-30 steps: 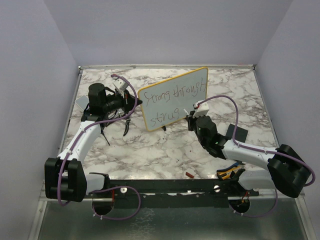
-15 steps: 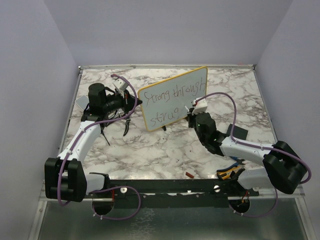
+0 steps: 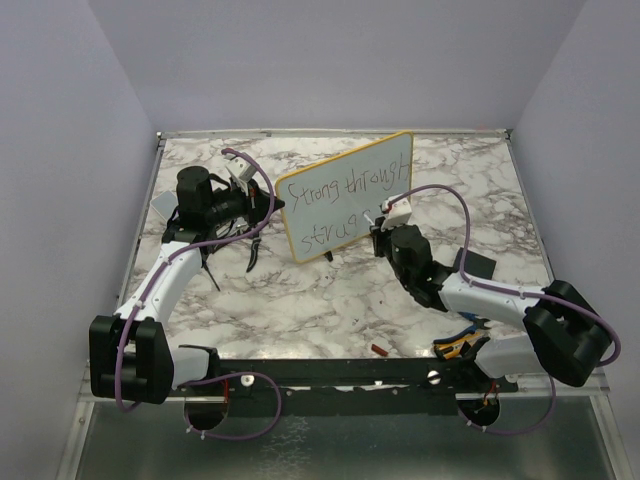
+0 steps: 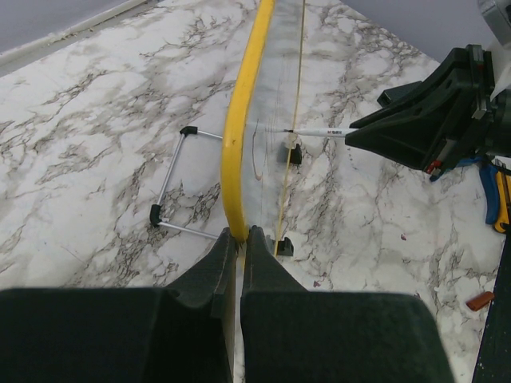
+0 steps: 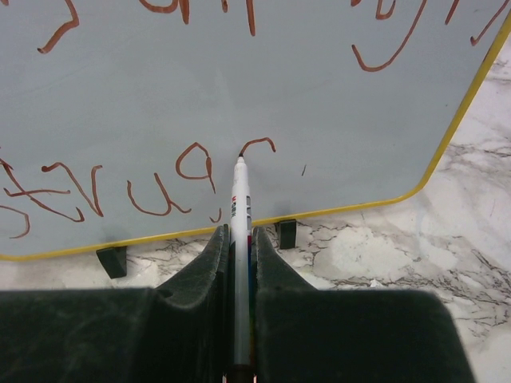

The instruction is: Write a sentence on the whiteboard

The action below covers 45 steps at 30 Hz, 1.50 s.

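Note:
The whiteboard [image 3: 345, 195], pale with a yellow frame and black feet, stands upright on the marble table. It also shows in the right wrist view [image 5: 239, 88] and edge-on in the left wrist view [image 4: 239, 128]. The sentence [image 3: 340, 208] runs in two dark lines, the lower one ending mid-word [image 5: 257, 145]. My left gripper [image 4: 238, 233] is shut on the board's yellow left edge. My right gripper [image 5: 239, 231] is shut on a white marker [image 5: 240, 215]. The marker's tip touches the board at the end of the lower line; it also shows in the left wrist view [image 4: 315, 132].
A wire stand [image 4: 172, 187] lies on the table behind the board. A small dark square slab [image 3: 478, 266] lies by the right arm. A small red-brown piece [image 3: 380, 350] and an orange and blue tool [image 3: 462, 345] lie near the front edge.
My right gripper has moved left and nearer the board with the marker. The start of one more letter now shows on the lower line. The left arm has not moved.

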{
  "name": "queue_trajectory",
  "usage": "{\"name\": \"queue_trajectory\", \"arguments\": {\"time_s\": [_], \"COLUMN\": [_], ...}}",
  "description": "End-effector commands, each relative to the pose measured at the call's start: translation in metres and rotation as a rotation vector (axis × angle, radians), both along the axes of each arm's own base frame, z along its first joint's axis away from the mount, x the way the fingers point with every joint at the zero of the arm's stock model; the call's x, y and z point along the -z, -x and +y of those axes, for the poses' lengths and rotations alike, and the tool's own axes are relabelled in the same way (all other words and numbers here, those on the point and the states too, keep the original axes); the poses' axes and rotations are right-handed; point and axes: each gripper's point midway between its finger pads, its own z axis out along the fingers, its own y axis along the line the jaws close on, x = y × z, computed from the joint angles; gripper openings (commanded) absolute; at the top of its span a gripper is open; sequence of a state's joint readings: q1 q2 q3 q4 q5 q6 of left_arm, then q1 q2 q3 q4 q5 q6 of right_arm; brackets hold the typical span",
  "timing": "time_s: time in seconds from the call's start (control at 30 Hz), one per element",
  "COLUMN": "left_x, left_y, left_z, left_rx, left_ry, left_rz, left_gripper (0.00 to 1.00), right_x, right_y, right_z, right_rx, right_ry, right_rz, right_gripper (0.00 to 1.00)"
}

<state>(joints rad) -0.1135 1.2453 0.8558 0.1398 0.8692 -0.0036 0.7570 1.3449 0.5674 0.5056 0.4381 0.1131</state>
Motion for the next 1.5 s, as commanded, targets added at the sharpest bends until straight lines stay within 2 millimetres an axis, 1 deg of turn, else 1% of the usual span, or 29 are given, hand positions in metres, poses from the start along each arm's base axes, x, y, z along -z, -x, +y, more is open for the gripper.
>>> {"name": "queue_trajectory", "arguments": {"time_s": [0.0,0.07,0.2,0.37,0.73,0.87,1.0,1.33,1.47], "left_x": [0.001,0.001,0.001,0.001,0.0,0.0,0.0,0.0,0.0], "left_y": [-0.001,-0.001,-0.001,-0.001,-0.001,-0.001,-0.001,-0.001,-0.001], "left_z": [0.002,0.002,0.002,0.002,0.002,0.003,0.002,0.002,0.002], "left_rx": [-0.007,-0.007,-0.006,-0.006,-0.005,-0.006,-0.005,-0.006,-0.006], "left_ry": [-0.017,-0.018,-0.017,-0.017,-0.017,-0.017,-0.017,-0.017,-0.017], "left_rz": [-0.034,-0.033,-0.035,-0.034,-0.036,-0.037,-0.039,-0.038,-0.037], "left_gripper": [0.0,0.0,0.0,0.0,0.0,0.0,0.0,0.0,0.0], "right_x": [0.018,0.021,0.018,0.006,-0.027,-0.028,-0.019,0.025,0.037], "right_y": [0.001,0.0,-0.004,-0.009,-0.02,-0.021,-0.019,-0.004,0.001], "right_z": [0.001,-0.003,-0.009,-0.014,-0.012,-0.012,-0.012,-0.014,-0.014], "right_rx": [0.014,0.038,0.084,0.116,0.118,0.118,0.118,0.111,0.105], "right_ry": [-0.009,0.001,0.005,0.01,0.027,0.029,0.032,0.03,0.027], "right_rz": [0.054,0.059,0.047,0.013,-0.073,-0.078,-0.057,0.073,0.11], "right_gripper": [0.0,0.01,0.01,0.01,0.01,0.0,0.01,0.01,0.01]}}
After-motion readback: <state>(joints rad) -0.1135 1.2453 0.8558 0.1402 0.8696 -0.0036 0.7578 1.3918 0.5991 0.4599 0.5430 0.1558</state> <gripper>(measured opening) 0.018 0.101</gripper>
